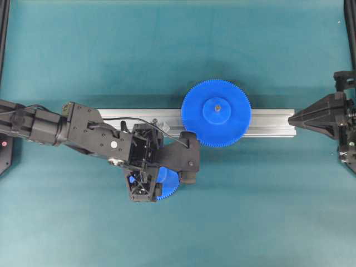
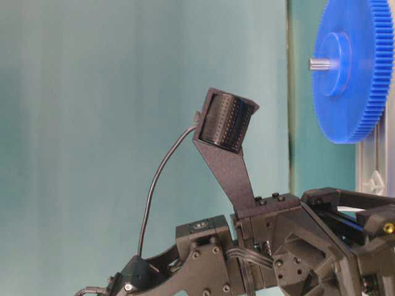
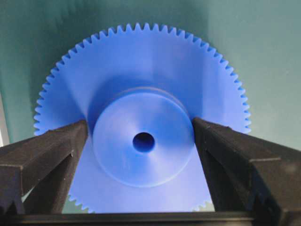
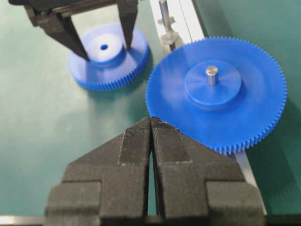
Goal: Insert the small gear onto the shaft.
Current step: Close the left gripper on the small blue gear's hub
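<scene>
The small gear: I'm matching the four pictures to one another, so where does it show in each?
Overhead: small gear below centre, mostly hidden under the left pincer.
Table-level: not in view.
Left wrist: fills the picture, hub between the pincer's fingers.
Right wrist: upper left, on the cloth.
Shared landmark: the large gear on the rail, in all but the left wrist view.

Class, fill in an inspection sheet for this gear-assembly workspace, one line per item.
Surface: teal mat, flat.
Job's things: small blue plastic gear lying flat on mat; thin silver shaft bare, on ribbed aluminium rail.
Clutter: larger blue gear mounted on its own pin.
Grippers: left gripper open, fingers either side of the small gear's hub; right gripper shut, empty.
Cables: black cable on left arm.
Surroundings: nothing seen.
</scene>
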